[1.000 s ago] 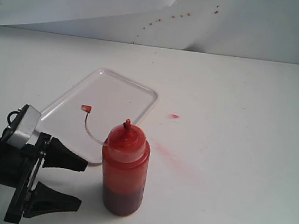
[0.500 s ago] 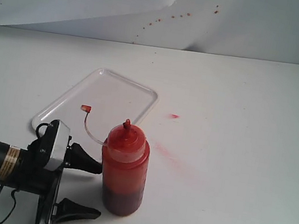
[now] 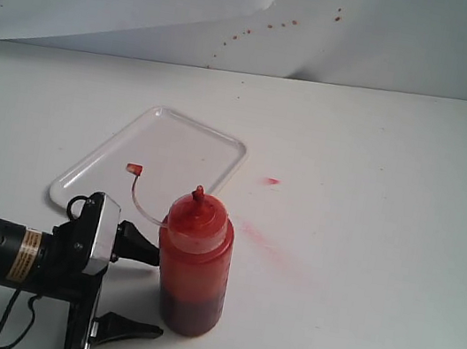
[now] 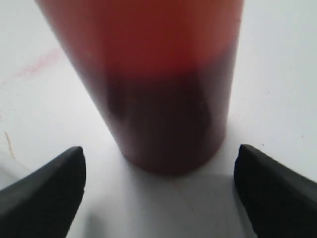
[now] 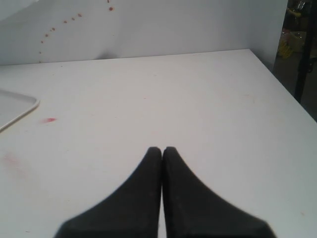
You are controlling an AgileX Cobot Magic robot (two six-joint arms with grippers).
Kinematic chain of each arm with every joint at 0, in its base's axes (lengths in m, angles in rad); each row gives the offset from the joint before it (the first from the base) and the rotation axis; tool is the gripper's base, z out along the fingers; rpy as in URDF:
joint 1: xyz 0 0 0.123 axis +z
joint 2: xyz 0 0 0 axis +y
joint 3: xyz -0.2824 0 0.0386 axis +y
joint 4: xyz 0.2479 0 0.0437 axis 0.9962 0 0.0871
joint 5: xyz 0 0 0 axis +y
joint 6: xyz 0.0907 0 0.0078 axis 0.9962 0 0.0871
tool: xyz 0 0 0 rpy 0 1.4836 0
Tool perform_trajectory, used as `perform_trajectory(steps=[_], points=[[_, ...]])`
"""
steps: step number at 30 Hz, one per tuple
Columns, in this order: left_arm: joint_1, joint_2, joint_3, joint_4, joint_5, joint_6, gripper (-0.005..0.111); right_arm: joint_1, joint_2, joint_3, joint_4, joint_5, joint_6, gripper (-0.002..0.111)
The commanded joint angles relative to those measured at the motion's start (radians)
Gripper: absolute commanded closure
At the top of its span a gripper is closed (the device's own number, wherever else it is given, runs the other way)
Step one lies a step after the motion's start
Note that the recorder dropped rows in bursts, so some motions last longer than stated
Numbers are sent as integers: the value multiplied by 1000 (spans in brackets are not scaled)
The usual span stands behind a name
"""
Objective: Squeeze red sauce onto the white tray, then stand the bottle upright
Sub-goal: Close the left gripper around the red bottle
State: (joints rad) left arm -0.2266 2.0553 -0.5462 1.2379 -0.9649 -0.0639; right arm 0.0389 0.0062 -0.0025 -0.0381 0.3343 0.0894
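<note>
While its jaws stand wide and empty, the left gripper (image 3: pixel 158 297) faces the bottle (image 3: pixel 192 266) low down, a finger on each side of the base, neither touching. Bottle upright, long axis vertical, dead ahead of that gripper, just beside the tray (image 3: pixel 183 153). Right gripper (image 5: pixel 162 151), pinched closed on nothing, is well apart.

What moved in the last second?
The left pincer slid toward the small red translucent plastic squeeze bottle; its open jaws now frame the bottle without gripping it. The bottle and the flat glossy white plastic tray stayed put.
</note>
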Motion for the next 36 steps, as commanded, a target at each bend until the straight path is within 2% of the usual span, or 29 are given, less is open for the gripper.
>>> perform_trajectory(steps=[1, 9, 15, 20, 26, 31, 34, 36], points=[[-30, -4, -27, -2, 21, 9, 29, 2, -6, 2, -7, -1, -6, 108], [-83, -4, -74, 3, 80, 13, 29, 2, -6, 2, -7, -1, -6, 108], [-87, -4, -76, 16, 73, 17, 29, 2, -6, 2, -5, -1, -6, 108], [-90, -4, -100, 53, 33, -10, 29, 2, -6, 2, -3, -1, -6, 108], [-93, 15, -158, 169, 19, -120, 29, 2, -6, 2, -3, -1, -6, 108], [-93, 75, -250, 316, -62, -233, 29, 2, -6, 2, -3, -1, -6, 108], [-95, 91, -270, 305, -108, -249, 29, 2, -6, 2, -3, -1, -6, 108], [-125, 108, -292, 268, -139, -250, 29, 2, -6, 2, -3, -1, -6, 108]])
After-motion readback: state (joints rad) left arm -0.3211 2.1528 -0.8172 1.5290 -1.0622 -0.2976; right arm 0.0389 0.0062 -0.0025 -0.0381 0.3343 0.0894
